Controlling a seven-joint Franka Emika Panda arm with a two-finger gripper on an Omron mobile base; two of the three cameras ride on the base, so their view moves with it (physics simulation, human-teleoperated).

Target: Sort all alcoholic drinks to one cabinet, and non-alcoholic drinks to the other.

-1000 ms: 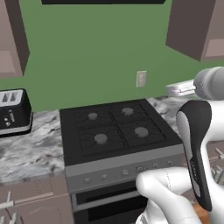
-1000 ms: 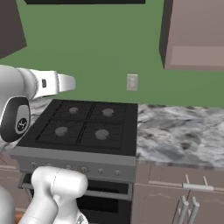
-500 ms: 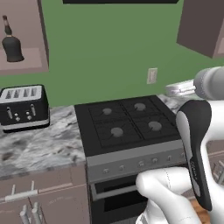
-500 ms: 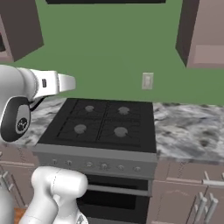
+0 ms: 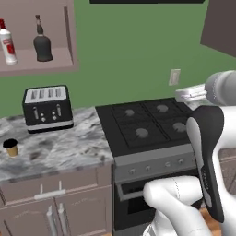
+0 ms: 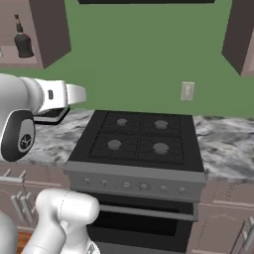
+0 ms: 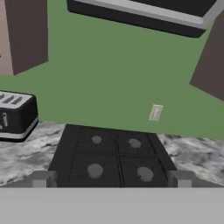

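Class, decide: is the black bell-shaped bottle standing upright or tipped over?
Upright. The black bottle stands on the open wall cabinet's shelf, its thin neck pointing straight up, beside the white red-labelled bottle.

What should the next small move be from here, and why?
Probably keep driving the base left toward the tan cup. Both bottles, the white red-labelled one and the black bell-shaped one, already stand in the open left cabinet, while the cup sits alone on the counter, left of the toaster. The open claw faces the stove.

We see two bottles side by side in the cabinet above the toaster; cup left of it, stove right.
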